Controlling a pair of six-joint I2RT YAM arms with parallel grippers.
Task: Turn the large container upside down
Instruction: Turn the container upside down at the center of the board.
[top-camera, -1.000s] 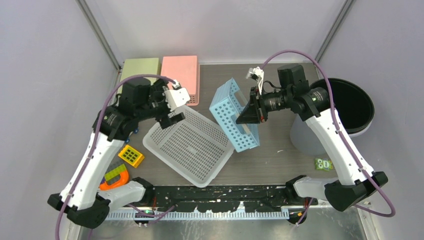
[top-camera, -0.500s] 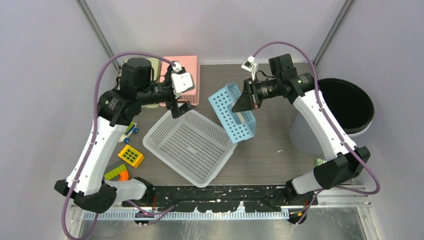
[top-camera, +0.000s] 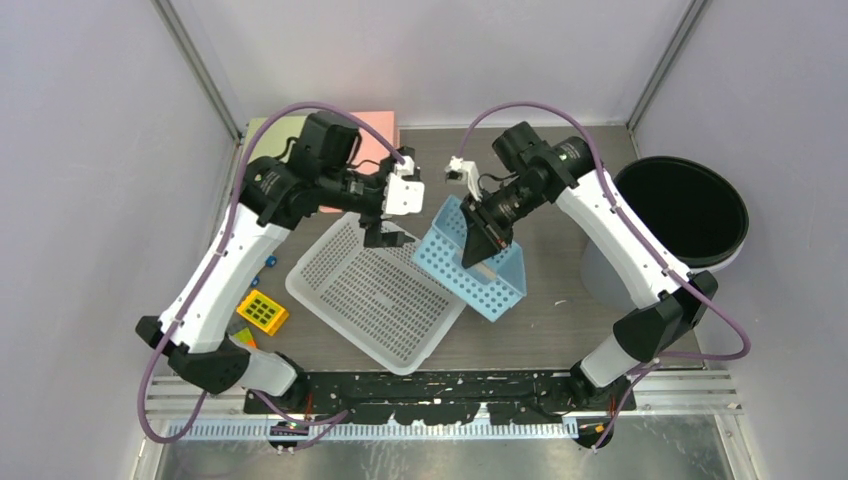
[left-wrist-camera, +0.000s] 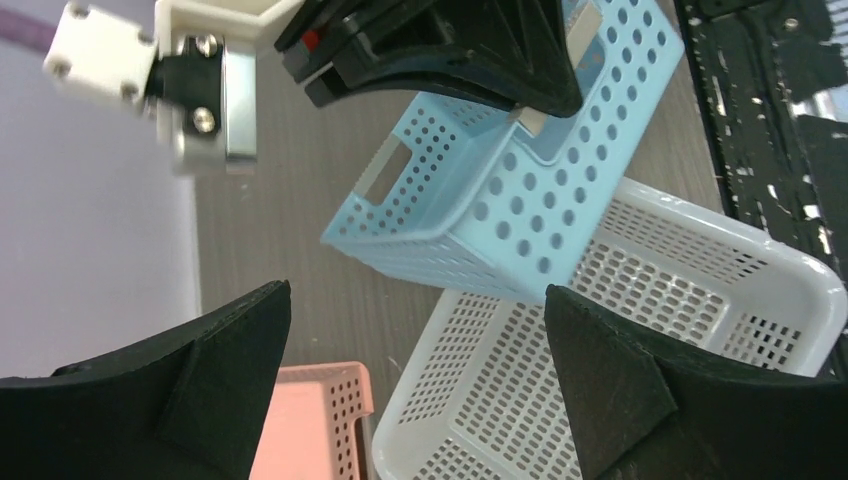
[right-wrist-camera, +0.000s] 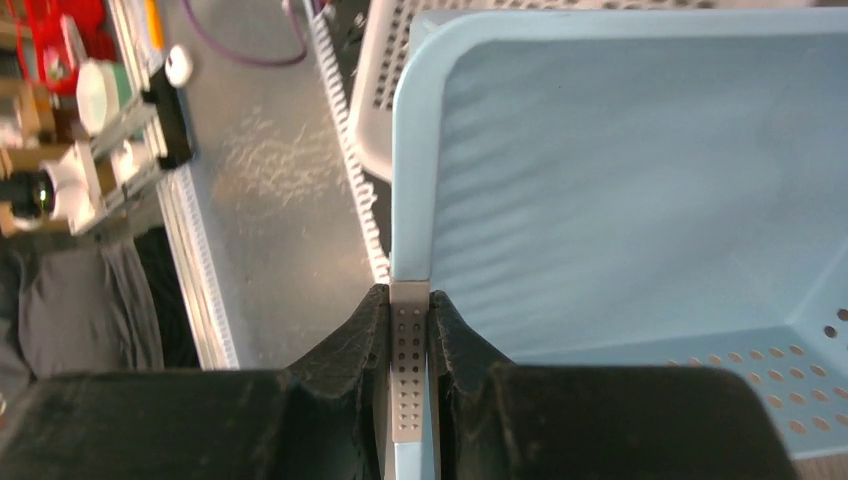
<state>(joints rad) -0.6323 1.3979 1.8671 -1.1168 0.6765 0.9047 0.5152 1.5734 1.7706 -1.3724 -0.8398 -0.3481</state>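
My right gripper (top-camera: 478, 255) is shut on the rim of a light blue perforated basket (top-camera: 485, 275). It holds the basket tilted over the table's middle, its near end beside the white basket. The wrist view shows the fingers (right-wrist-camera: 365, 330) pinching the wall of the blue basket (right-wrist-camera: 620, 180). A larger white perforated basket (top-camera: 370, 290) lies flat on the table. My left gripper (top-camera: 385, 230) is open and empty above the white basket's far corner, close to the blue basket. In its wrist view the left gripper (left-wrist-camera: 417, 300) faces the blue basket (left-wrist-camera: 500, 190) and the white basket (left-wrist-camera: 640, 330).
A pink basket (top-camera: 365, 135) and a green one (top-camera: 262, 135) stand at the back left; the pink basket also shows in the left wrist view (left-wrist-camera: 310, 420). A black round bin (top-camera: 690, 210) stands at the right. A yellow block (top-camera: 262, 312) lies at the left front.
My right gripper has carried the blue basket a little toward the front, turning it. My left arm has swung right, from the white basket's left corner to beside the blue basket.
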